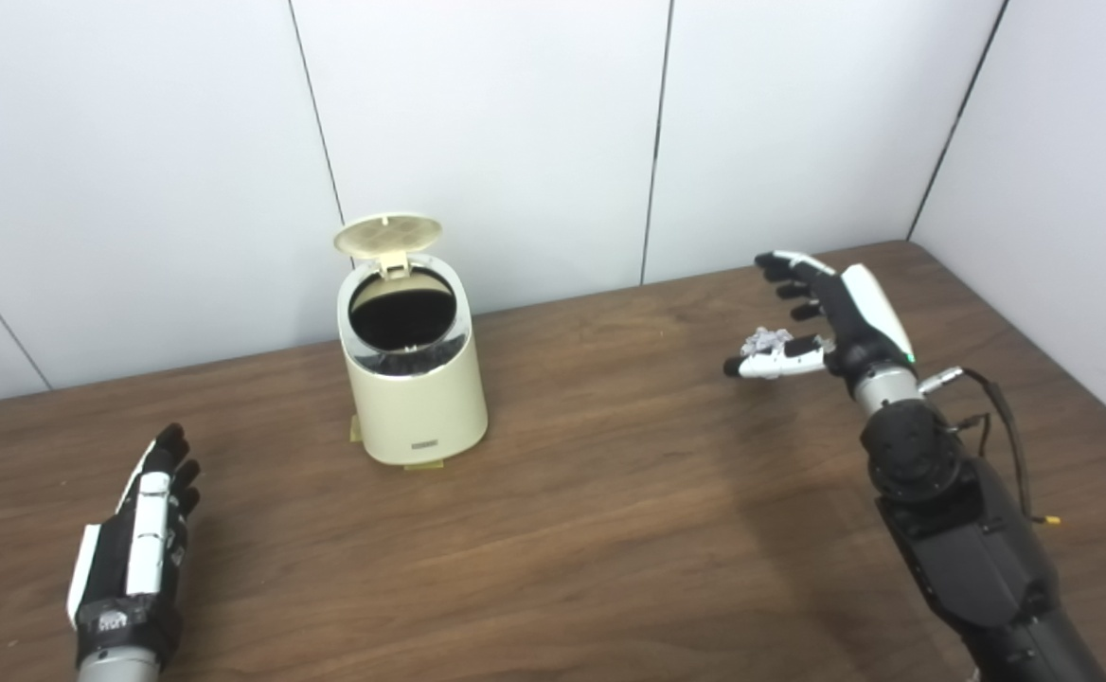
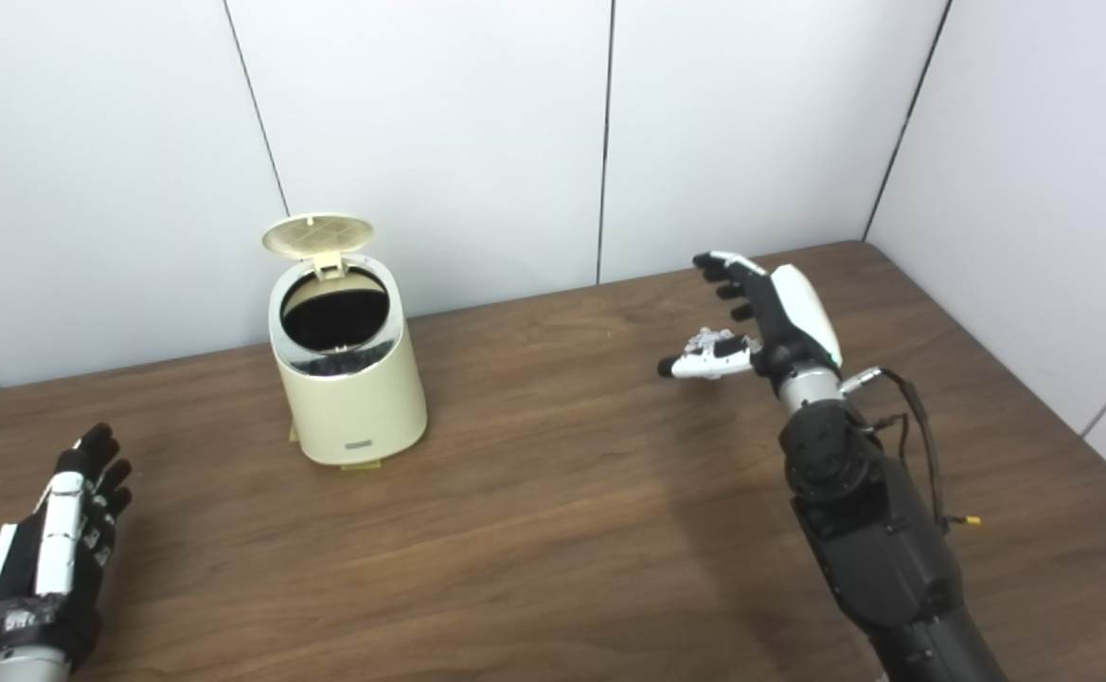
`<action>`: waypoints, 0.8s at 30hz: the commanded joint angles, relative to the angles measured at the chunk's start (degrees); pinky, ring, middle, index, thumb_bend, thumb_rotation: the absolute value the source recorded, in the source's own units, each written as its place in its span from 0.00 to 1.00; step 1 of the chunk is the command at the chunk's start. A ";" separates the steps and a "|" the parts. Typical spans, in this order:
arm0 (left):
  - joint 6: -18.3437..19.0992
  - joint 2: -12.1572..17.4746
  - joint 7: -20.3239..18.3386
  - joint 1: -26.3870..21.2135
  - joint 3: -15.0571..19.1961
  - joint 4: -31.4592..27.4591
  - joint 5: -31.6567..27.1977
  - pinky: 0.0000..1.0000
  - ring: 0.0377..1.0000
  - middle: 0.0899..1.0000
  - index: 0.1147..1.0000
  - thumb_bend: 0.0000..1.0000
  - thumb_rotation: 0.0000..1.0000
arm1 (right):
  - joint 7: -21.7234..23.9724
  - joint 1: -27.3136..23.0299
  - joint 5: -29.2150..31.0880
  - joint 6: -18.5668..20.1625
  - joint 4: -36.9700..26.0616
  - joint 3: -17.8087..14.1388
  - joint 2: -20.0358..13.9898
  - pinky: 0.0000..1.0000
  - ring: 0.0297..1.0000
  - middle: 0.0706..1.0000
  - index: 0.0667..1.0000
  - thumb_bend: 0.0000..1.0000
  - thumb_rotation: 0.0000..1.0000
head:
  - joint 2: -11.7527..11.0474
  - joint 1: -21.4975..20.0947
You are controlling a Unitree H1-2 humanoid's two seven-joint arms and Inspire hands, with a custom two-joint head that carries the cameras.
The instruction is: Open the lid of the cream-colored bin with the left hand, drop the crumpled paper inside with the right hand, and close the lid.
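Note:
The cream-colored bin (image 1: 413,388) stands upright at the back left of the table, its round lid (image 1: 388,233) flipped up and its dark inside showing. My left hand (image 1: 141,540) is held open above the table at the front left, well clear of the bin. My right hand (image 1: 823,317) is at the right, open, with fingers and thumb spread. The small white crumpled paper (image 1: 767,338) sits between its thumb and fingers, just above the thumb; no fingers are closed on it. It also shows in the right eye view (image 2: 707,339).
The brown wooden table (image 1: 591,511) meets white wall panels at the back and on the right. A yellow patch (image 1: 423,464) shows under the bin's base. A loose cable (image 1: 1007,417) hangs off my right forearm.

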 commanded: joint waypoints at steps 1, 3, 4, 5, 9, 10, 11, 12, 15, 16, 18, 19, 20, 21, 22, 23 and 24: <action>-1.39 0.71 -0.13 -1.75 0.05 -2.03 -0.73 1.00 0.97 0.97 0.96 0.56 0.82 | -0.96 -3.96 -0.96 -3.87 0.79 -0.26 -1.94 0.67 0.78 0.80 0.77 0.88 0.10 | 0.05 0.15; -0.86 0.84 -0.13 -1.77 -0.10 -2.72 -0.53 1.00 0.97 0.97 0.97 0.55 0.82 | -1.18 -5.26 -0.99 -5.05 3.72 0.06 -2.40 0.68 0.78 0.80 0.76 0.90 0.09 | 0.08 0.26; -0.63 0.90 -0.16 -1.85 -0.12 -2.99 -0.61 1.00 0.97 0.97 0.98 0.54 0.82 | -1.20 -5.97 -1.26 -5.43 5.11 0.30 -2.69 0.68 0.78 0.79 0.75 0.90 0.08 | 0.04 0.30; -0.48 0.91 -0.17 -1.90 -0.10 -3.15 -0.70 1.00 0.98 0.97 0.98 0.54 0.82 | -1.21 -6.42 -1.47 -5.70 5.97 0.46 -2.86 0.68 0.78 0.79 0.75 0.91 0.08 | 0.04 0.30; 0.51 0.97 -0.27 -1.91 0.02 -4.30 -1.19 1.00 0.99 0.99 0.99 0.52 0.82 | -0.23 -8.49 -2.43 -5.61 9.20 1.60 -4.23 0.70 0.78 0.79 0.74 0.91 0.06 | 0.11 0.27; 0.70 0.92 -0.23 -1.91 0.11 -4.49 -1.35 1.00 0.99 0.99 0.99 0.52 0.81 | 0.10 -8.75 -2.60 -5.52 9.56 1.83 -4.51 0.70 0.78 0.79 0.74 0.90 0.07 | 0.19 0.26; 0.79 0.94 -0.19 -1.87 0.08 -4.70 -1.33 1.00 0.99 0.99 0.99 0.52 0.81 | 0.42 -9.00 -2.82 -5.59 9.96 2.14 -4.93 0.70 0.78 0.79 0.74 0.90 0.07 | 0.19 0.26; 0.73 1.09 -0.15 -1.83 -0.10 -4.87 -1.11 1.00 0.99 0.99 0.99 0.52 0.81 | 0.67 -9.22 -2.92 -5.92 10.52 2.38 -5.34 0.70 0.78 0.79 0.74 0.90 0.07 | 0.19 0.16; 0.85 1.39 -0.09 -1.92 -0.29 -5.02 -1.07 1.00 0.98 0.98 0.99 0.54 0.82 | 1.29 -9.84 -2.91 -5.88 11.51 2.70 -6.10 0.71 0.78 0.80 0.74 0.89 0.06 | 0.31 -0.04; 0.81 1.47 -0.01 -1.96 -0.29 -4.93 -0.97 1.00 0.98 0.98 0.99 0.54 0.82 | 1.45 -9.98 -2.87 -5.73 11.66 2.69 -6.22 0.71 0.78 0.80 0.74 0.89 0.05 | 0.31 -0.04; 0.99 1.48 0.25 -2.04 -0.21 -4.99 -0.98 1.00 0.98 0.98 0.99 0.55 0.82 | 1.68 -10.12 -2.86 -5.25 11.97 2.59 -6.38 0.71 0.79 0.80 0.74 0.89 0.04 | 0.31 -0.04; 1.09 1.41 0.39 -2.10 -0.17 -5.07 -1.06 1.00 0.98 0.99 0.99 0.54 0.82 | 1.86 -10.11 -2.85 -5.00 11.97 2.55 -6.46 0.72 0.79 0.80 0.74 0.88 0.04 | 0.31 -0.04; 1.21 1.37 0.45 -2.14 -0.12 -5.14 -1.19 1.00 0.99 0.99 0.99 0.52 0.82 | 1.96 -10.09 -2.81 -4.97 12.06 2.49 -6.55 0.73 0.80 0.80 0.73 0.88 0.05 | 0.31 -0.04; 1.36 1.41 0.44 -2.15 -0.13 -5.23 -1.26 1.00 0.99 0.99 1.00 0.51 0.83 | 2.07 -10.08 -2.85 -4.89 12.12 2.45 -6.66 0.73 0.80 0.79 0.72 0.88 0.05 | 0.31 -0.04; 1.46 1.50 0.34 -2.18 -0.16 -5.29 -1.36 1.00 0.99 0.99 1.00 0.51 0.83 | 2.14 -10.10 -2.83 -4.90 12.33 2.38 -6.79 0.73 0.80 0.79 0.72 0.88 0.05 | 0.31 -0.04; 1.55 1.56 0.27 -2.23 -0.19 -5.35 -1.40 1.00 0.99 0.99 1.00 0.51 0.83 | 2.29 -10.12 -3.00 -4.98 12.48 2.51 -7.04 0.72 0.80 0.79 0.71 0.88 0.04 | 0.31 -0.04; 1.58 1.67 0.22 -2.27 -0.26 -5.40 -1.31 1.00 0.99 1.00 1.00 0.50 0.83 | 2.64 -10.15 -3.22 -4.73 12.54 2.70 -7.29 0.71 0.79 0.79 0.70 0.88 0.04 | 0.31 -0.04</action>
